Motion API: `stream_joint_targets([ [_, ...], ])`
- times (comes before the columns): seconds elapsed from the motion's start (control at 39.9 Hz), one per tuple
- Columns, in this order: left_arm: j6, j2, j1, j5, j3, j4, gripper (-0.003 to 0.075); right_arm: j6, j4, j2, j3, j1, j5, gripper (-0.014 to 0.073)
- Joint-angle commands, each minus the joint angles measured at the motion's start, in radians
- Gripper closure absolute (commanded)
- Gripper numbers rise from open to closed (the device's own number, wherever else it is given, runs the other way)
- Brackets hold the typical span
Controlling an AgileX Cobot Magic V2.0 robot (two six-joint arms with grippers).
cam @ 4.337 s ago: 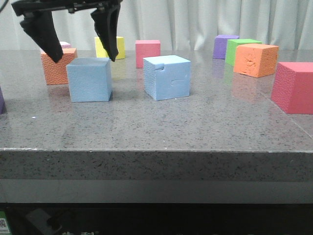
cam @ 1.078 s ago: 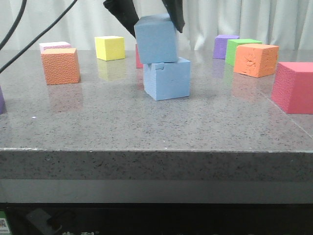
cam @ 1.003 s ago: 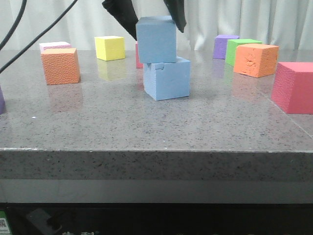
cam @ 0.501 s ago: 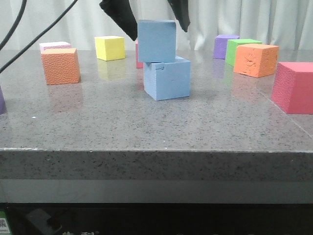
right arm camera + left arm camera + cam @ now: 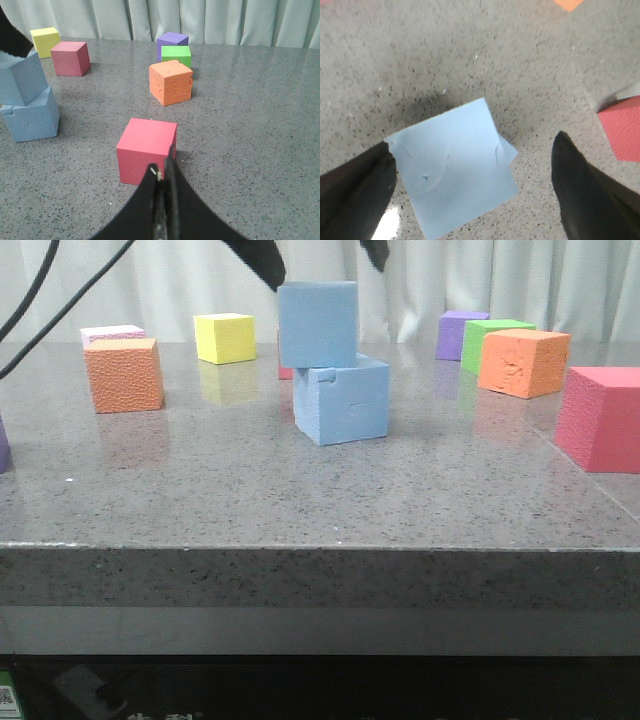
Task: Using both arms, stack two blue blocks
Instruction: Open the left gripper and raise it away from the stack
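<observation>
Blue clean block (image 5: pixel 318 324) sits on notched block (image 5: pixel 343 402); left gripper (image 5: pixel 470 187) released.

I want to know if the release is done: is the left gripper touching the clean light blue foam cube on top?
Apart. In the left wrist view the left gripper is open, with grey table showing between its right finger and the top cube.

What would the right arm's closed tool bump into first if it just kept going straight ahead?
Most likely the red cube: it sits directly beyond the right tool tips in the wrist view, though the gap between them is hard to judge.
</observation>
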Motion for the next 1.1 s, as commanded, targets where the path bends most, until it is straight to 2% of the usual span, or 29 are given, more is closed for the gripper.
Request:
stream_joint_targets([
  [0.0,-0.002,-0.056,-0.009,0.028,-0.055,-0.007,0.0108,-0.008,-0.004,0.010,-0.027,-0.001,-0.081,0.0655],
  [0.25,-0.002,-0.056,-0.009,0.028,-0.088,-0.007,0.0111,-0.008,-0.004,0.010,-0.027,-0.001,-0.081,0.0655],
  [0.33,-0.002,-0.056,-0.009,0.028,-0.095,0.001,0.0144,-0.008,-0.004,0.010,-0.027,-0.001,-0.081,0.0655],
  [0.38,-0.002,-0.056,-0.009,0.028,-0.106,0.006,0.0201,-0.008,-0.004,0.010,-0.027,-0.001,-0.081,0.0655],
  [0.58,0.006,-0.056,-0.009,0.028,-0.157,0.008,0.0578,-0.008,-0.004,0.010,-0.027,-0.001,-0.081,0.0655],
  [0.68,0.022,-0.056,-0.009,0.028,-0.184,0.008,0.0724,-0.008,-0.004,0.010,-0.027,-0.001,-0.081,0.0655],
  [0.85,0.024,-0.079,-0.009,0.028,-0.187,0.037,0.0738,-0.008,-0.004,0.010,-0.027,-0.001,-0.081,0.0655],
  [1.08,0.024,-0.171,0.002,0.029,-0.111,0.201,0.0738,-0.008,-0.004,0.010,-0.027,-0.001,-0.081,0.0655],
])
